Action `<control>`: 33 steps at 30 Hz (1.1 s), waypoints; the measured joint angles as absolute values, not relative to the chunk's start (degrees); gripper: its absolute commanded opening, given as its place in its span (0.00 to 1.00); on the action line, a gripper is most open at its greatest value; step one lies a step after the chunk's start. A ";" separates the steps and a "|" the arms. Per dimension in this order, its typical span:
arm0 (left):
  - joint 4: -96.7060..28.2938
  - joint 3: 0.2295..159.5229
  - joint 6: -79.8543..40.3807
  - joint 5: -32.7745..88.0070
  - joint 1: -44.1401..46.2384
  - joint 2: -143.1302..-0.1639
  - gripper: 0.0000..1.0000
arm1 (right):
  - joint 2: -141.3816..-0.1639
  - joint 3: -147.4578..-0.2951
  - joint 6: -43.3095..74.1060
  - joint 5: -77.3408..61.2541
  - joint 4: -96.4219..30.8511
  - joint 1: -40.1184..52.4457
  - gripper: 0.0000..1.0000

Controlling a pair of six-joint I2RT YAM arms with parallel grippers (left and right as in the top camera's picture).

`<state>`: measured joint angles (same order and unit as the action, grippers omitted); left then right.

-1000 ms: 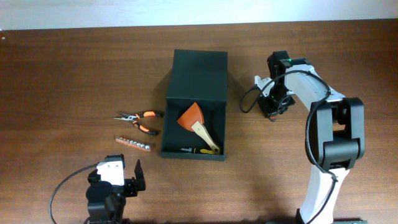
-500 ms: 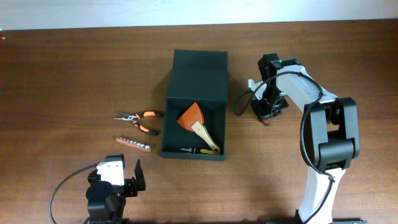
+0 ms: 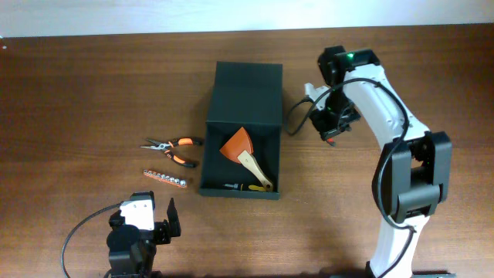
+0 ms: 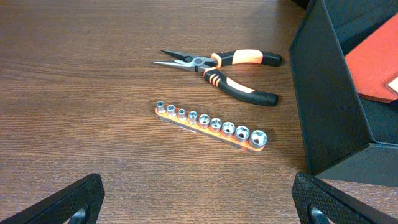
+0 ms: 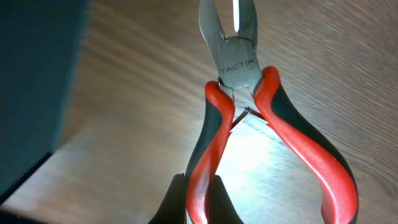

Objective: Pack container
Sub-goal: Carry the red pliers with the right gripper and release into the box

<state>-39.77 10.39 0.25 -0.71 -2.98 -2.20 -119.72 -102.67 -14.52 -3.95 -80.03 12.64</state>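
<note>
Dark brown wood grain runs across the table (image 3: 77, 77) under both arms. Your container (image 3: 247, 93) sits near the middle of it, open at the top, with its flap lid standing on the far side. Inside lies an orange scraper (image 3: 238, 145) with a pale handle pointing toward the near right corner. A small yellow-and-black tool (image 3: 247, 186) rests along the near wall, too small to name.

Left of the container, on the bare wood, you have the long-nose pliers (image 4: 224, 68) with orange and black grips, their tips pointing away from the box. Just nearer to you lies the socket rail (image 4: 211, 124), an orange strip carrying a row of metal sockets that grow larger toward the container. The two are close together but apart, and neither touches the box wall.

Your left gripper (image 4: 199, 208) hangs at the near left edge of the table, facing these tools, with its fingers (image 4: 74, 199) spread wide and nothing between them.

Your right gripper (image 5: 199, 205) is beside the container's right wall, toward its far end, outside the box. Its fingers are pinched on the left grip of the red-handled pliers (image 5: 239, 62), whose steel head reads TACTIX and points away from the wrist. The handles are splayed apart. You cannot tell from these views whether those pliers touch the wood.
</note>
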 measured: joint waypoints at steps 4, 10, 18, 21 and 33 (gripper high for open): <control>-39.77 10.39 0.25 -0.71 -2.98 -2.17 0.99 | -118.04 -103.18 -14.33 -3.97 -81.06 18.09 0.04; -39.77 10.39 0.25 -0.71 -2.98 -2.20 0.99 | -115.90 -103.18 -13.65 -4.47 -81.43 27.18 0.04; -39.77 10.39 0.25 -0.71 -2.98 -2.20 0.99 | -114.26 -103.18 -13.47 -7.42 -77.71 37.43 0.04; -39.77 10.39 0.25 -0.71 -2.98 -2.20 0.99 | -114.26 -103.18 -13.47 -7.86 -74.94 40.25 0.04; -39.77 10.39 0.25 -0.71 -2.98 -2.20 0.99 | -114.28 -93.12 -13.45 -9.45 -61.34 41.41 0.04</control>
